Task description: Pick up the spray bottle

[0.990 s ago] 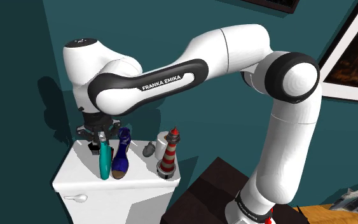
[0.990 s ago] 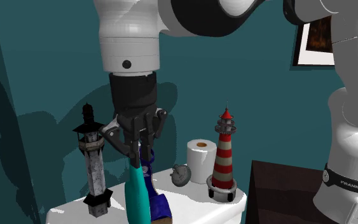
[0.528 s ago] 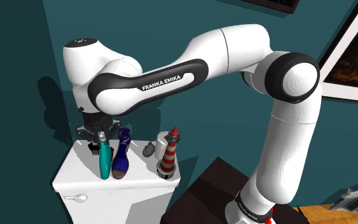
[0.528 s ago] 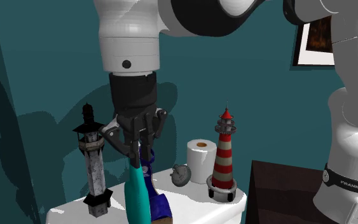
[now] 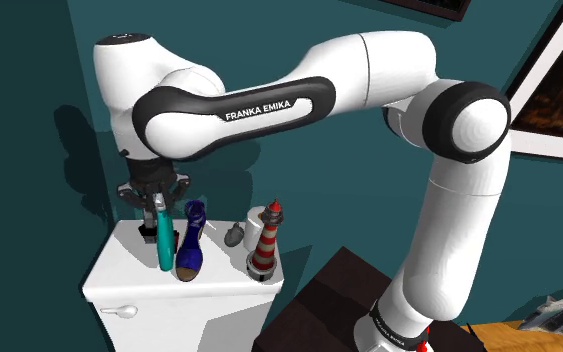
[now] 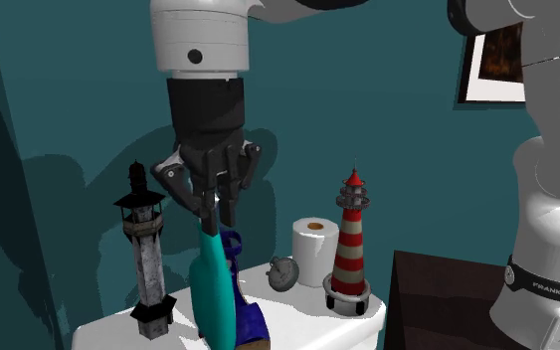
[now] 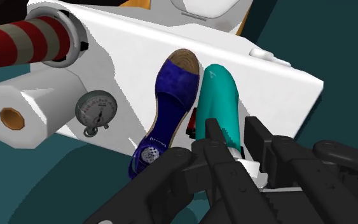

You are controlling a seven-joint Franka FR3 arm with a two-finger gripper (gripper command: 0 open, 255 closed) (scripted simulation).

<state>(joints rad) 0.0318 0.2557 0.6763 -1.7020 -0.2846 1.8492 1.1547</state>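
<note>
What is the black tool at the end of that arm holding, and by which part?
The tool is shut on the teal spray bottle, clasping it at its narrow top end; the bottle's body hangs below the fingers.

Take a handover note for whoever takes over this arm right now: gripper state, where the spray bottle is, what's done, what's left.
Gripper: shut on the top of the teal spray bottle.
Bottle: upright over the white toilet tank, close beside the blue shoe.
Done: grasp made.
Unclear: whether its base is clear of the tank.
Left: lift straight up, minding the shoe.
</note>
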